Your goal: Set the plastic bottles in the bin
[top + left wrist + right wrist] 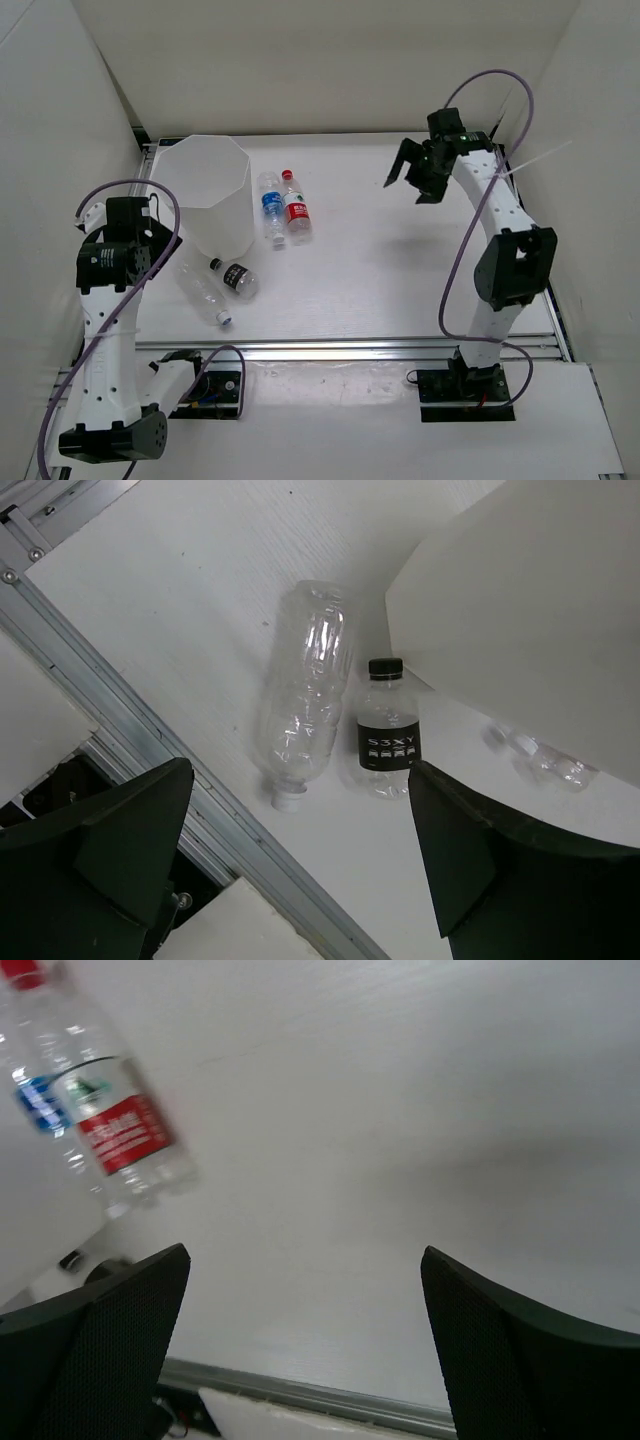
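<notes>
The bin (210, 192) stands at the back left of the table. The blue-label bottle (271, 207) and the red-cap bottle (296, 209) lie side by side just right of it. The black-cap bottle (236, 277) and the plain white-cap bottle (203, 290) lie in front of the bin. My left gripper (150, 215) is open and empty, up beside the bin's left side; its wrist view shows the plain bottle (303, 695), the black-cap bottle (387, 730) and the bin's wall (530, 610). My right gripper (408, 178) is open and empty, high at the back right. Its wrist view shows the red-cap bottle (115, 1120).
Aluminium rails (370, 350) run along the table's near edge, with the arm bases below them. White walls enclose the left, back and right sides. A purple cable (490, 85) loops above the right arm.
</notes>
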